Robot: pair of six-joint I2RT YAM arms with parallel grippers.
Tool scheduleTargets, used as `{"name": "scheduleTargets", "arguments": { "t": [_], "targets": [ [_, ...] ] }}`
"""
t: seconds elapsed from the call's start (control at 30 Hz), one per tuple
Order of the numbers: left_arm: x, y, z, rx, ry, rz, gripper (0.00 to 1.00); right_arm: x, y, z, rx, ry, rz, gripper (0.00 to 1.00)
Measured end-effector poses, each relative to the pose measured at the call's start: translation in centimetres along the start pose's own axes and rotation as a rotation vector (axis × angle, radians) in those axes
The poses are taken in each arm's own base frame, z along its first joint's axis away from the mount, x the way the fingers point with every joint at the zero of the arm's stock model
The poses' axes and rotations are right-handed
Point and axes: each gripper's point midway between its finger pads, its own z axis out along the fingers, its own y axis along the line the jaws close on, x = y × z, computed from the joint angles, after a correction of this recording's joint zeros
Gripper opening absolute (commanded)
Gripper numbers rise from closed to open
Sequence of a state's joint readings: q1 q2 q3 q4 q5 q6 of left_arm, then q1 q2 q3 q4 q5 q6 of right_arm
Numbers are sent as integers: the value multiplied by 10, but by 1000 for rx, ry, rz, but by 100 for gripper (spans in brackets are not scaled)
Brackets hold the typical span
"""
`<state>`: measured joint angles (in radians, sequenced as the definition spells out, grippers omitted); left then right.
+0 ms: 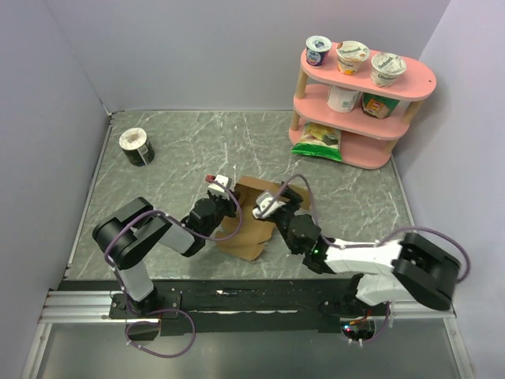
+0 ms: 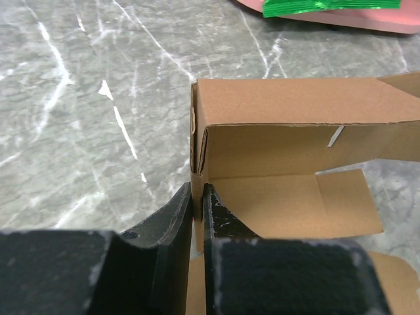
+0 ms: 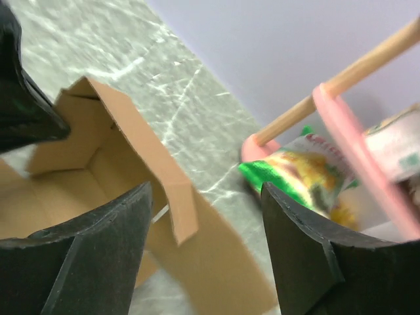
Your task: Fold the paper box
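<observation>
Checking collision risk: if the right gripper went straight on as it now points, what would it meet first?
The raised flap of the paper box, standing between the fingers of the open right gripper; the snack bag and pink shelf lie beyond, depth unclear.

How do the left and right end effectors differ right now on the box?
The left end effector is shut, pinching a wall edge of the paper box; the right end effector is open wide, gripping nothing. The left one sits at the box's left, the right one at its right. Both are low at the box.
</observation>
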<state>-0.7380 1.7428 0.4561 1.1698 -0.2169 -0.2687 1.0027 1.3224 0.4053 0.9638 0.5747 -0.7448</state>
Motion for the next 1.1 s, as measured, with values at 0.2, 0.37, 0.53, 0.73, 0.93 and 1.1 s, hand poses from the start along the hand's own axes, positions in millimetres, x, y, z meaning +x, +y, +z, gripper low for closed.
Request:
{"name": "scheduleTargets", "arguments": {
  "t": [0.2,0.37,0.53,0.73,0.93,1.1],
  "targets": [
    [-7,6,-6,-41,-9,42,5,-4,-6,-30,-40,75,343,67],
    [-11,6,-10,-85,-16,83,4,-40,-25,-53,-26,107,924,63],
    [3,12,-18,-163,26,113,4,-52,-11,-57,-13,168,1413,65],
    [4,13,-22,-221,19,97,4,-44,53,-38,-40,411,1653,68],
    [3,14,-24,-251,8,75,4,-52,71,-18,15,492,1843,65],
    [4,15,-28,-260,6,69,4,-38,69,-6,152,499,1879,65]
  ]
}}
